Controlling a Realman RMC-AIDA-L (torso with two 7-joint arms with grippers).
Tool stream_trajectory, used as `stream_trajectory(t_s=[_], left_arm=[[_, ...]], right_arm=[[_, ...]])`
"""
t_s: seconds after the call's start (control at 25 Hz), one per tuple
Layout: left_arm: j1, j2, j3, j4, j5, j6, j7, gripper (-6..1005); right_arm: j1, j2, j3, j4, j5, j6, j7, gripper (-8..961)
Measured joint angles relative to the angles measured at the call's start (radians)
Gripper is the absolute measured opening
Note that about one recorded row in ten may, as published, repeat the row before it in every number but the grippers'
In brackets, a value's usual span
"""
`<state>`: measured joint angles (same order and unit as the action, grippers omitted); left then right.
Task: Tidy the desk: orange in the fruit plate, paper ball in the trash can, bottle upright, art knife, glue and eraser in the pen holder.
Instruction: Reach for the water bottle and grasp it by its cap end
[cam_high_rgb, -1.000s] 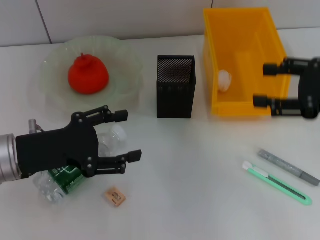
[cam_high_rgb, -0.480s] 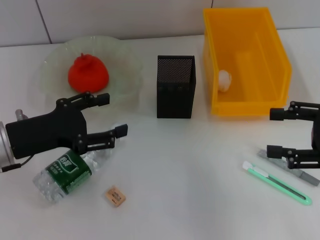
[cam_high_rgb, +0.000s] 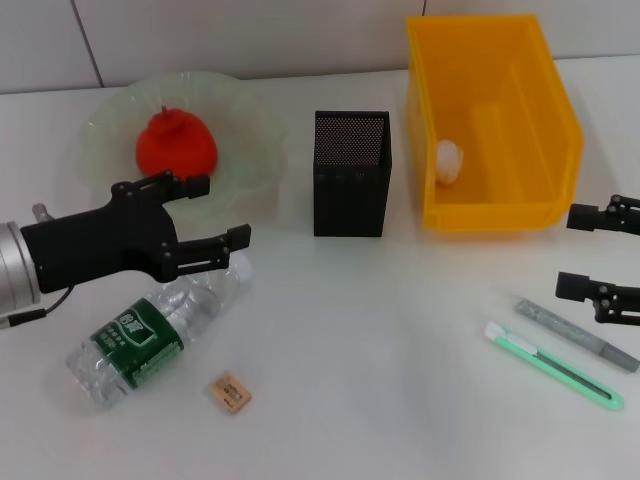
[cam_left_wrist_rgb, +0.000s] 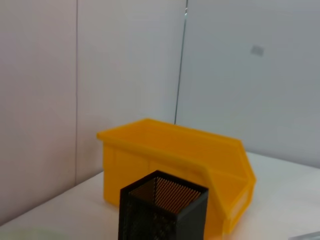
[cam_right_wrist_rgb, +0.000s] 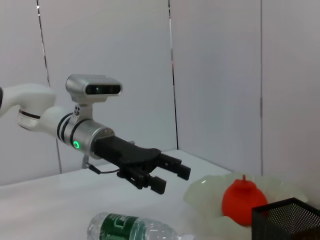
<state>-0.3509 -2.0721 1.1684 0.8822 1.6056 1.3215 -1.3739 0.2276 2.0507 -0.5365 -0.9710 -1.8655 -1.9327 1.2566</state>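
Above the lying bottle (cam_high_rgb: 155, 334), the left gripper (cam_high_rgb: 222, 213) hangs spread and empty (orange (cam_high_rgb: 176, 148) already on the plate (cam_high_rgb: 250, 120)). Right gripper (cam_high_rgb: 576, 252), also spread, hovers near the knife (cam_high_rgb: 553, 366) and glue (cam_high_rgb: 577, 334).

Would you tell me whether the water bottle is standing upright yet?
Not yet: the bottle lies on its side on the table, just below the open left gripper.

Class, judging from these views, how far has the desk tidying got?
Done: orange in the fruit plate; paper ball in the yellow trash can. In hand: nothing; the open left gripper hovers above the lying bottle, the open right gripper near the art knife. Left: bottle upright; knife, glue and eraser into the pen holder.
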Motion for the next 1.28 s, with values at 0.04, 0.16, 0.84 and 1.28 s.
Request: stream_trajectory(t_s=[0.04, 0.16, 0.84, 1.28], left_arm=[[0.0, 0.0, 0.0, 0.0, 0.0, 0.0, 0.0, 863], [0.028, 0.005, 0.062, 0.109, 0.012, -0.052, -0.078, 863], [0.059, 0.002, 0.235, 0.659, 0.552, -0.113, -0.777, 864], [0.064, 0.002, 0.393, 0.774, 0.704, -0.116, -0.99, 863]], right_arm=[[0.0, 0.0, 0.0, 0.0, 0.0, 0.0, 0.0, 754], [0.0, -0.002, 0.002, 0.024, 0.001, 0.004, -0.02, 753], [0.013, -0.001, 0.018, 0.102, 0.005, 0.049, -0.034, 753], [0.019, 0.002, 0.018, 0.104, 0.008, 0.086, -0.033, 753]])
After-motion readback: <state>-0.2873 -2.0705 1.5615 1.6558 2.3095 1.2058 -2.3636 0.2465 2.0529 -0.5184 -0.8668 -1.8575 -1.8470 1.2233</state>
